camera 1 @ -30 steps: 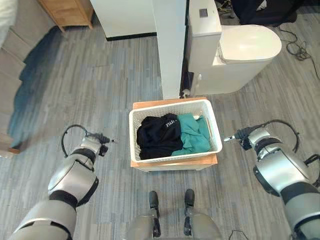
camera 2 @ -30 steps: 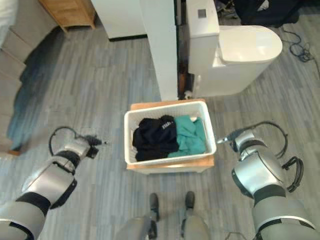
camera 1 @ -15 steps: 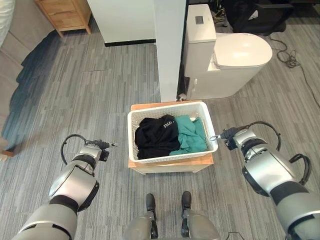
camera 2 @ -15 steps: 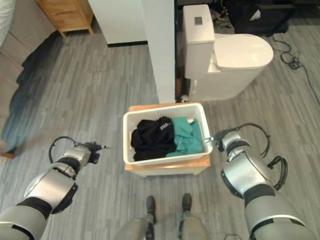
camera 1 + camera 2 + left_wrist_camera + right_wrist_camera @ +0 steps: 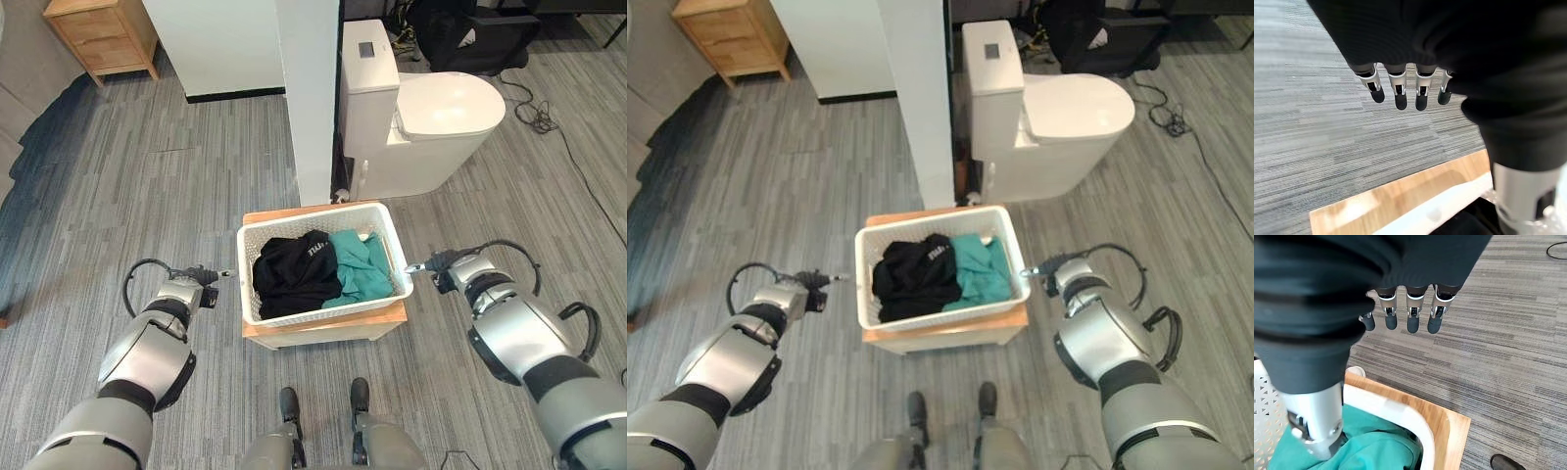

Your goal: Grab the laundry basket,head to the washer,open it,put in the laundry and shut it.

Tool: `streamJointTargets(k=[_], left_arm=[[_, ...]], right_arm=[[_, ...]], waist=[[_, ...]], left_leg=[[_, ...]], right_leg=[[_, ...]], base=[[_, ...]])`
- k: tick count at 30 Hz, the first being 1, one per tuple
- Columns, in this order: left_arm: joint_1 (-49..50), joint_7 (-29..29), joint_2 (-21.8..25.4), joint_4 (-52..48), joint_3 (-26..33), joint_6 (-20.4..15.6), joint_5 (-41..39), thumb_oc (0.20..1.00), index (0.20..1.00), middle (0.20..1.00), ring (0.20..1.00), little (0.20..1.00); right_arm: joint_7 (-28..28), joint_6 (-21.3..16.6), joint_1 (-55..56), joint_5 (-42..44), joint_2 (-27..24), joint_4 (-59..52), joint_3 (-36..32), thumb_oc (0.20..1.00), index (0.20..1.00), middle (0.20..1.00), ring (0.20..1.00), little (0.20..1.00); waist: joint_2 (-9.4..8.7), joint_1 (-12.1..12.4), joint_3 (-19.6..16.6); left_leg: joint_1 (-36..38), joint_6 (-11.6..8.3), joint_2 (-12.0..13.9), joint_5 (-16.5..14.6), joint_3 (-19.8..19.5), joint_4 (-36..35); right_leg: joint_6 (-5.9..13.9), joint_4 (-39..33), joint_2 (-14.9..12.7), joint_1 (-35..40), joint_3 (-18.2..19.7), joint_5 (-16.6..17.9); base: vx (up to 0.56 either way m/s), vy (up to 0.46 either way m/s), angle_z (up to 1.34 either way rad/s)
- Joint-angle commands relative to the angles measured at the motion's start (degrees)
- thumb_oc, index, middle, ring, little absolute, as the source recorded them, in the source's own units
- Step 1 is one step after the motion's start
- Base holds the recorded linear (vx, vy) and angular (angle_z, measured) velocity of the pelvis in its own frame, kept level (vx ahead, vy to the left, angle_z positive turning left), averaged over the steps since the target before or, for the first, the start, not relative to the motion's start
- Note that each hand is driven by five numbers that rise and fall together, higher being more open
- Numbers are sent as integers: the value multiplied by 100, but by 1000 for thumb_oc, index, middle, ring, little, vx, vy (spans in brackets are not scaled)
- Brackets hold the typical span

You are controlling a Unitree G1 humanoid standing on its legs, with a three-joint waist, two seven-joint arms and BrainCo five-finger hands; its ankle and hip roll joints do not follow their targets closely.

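Left hand point(image 5: 1400, 88): fingers straight and relaxed, nothing held, poised just beside the white laundry basket point(image 5: 318, 308). Right hand point(image 5: 1410, 316): likewise loose and empty, by the basket's opposite side. Basket seated on a wooden stand point(image 5: 323, 328) between both hands, black garment point(image 5: 292, 272) and teal garment point(image 5: 361, 269) inside. Basket corner and stand edge are shown close in the wrist views. Both arms are seen drawn nearer the basket than one second before.

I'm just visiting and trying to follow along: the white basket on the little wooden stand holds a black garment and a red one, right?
Not quite. The white basket on the wooden stand holds a black garment and a teal-green garment, not a red one. The left eye view shows both clearly.
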Motion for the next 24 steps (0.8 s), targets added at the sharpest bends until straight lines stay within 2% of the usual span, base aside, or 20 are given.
streamJointTargets(k=[1, 14, 24], left_arm=[[-859, 192, -11, 697, -79, -131, 29, 1000, 1000, 1000, 1000, 1000], [-1283, 272, 118, 712, -231, -164, -78, 1000, 1000, 1000, 1000, 1000], [-1494, 351, 236, 735, -292, -185, -49, 1000, 1000, 1000, 1000, 1000]], right_arm=[[-145, -154, -711, 195, 4, 638, 244, 1000, 1000, 1000, 1000, 1000], [-321, -262, -1101, 487, -17, 298, 302, 1000, 1000, 1000, 1000, 1000], [-459, -370, -1264, 555, 271, 5, 406, 1000, 1000, 1000, 1000, 1000]], waist=[[-14, 43, 262], [-83, -5, 510], [-174, -82, 625]], left_leg=[[-53, -446, 196, -143, -83, 36], [-480, -459, 233, -47, -33, 36], [-602, -434, 255, -56, 15, 36]], right_leg=[[819, -10, -581, 269, 71, -489], [799, 9, -551, -219, 150, -375], [802, 24, -522, -422, 271, -342]], base=[[0, 0, 0], [-7, -4, -1], [16, 8, -11]])
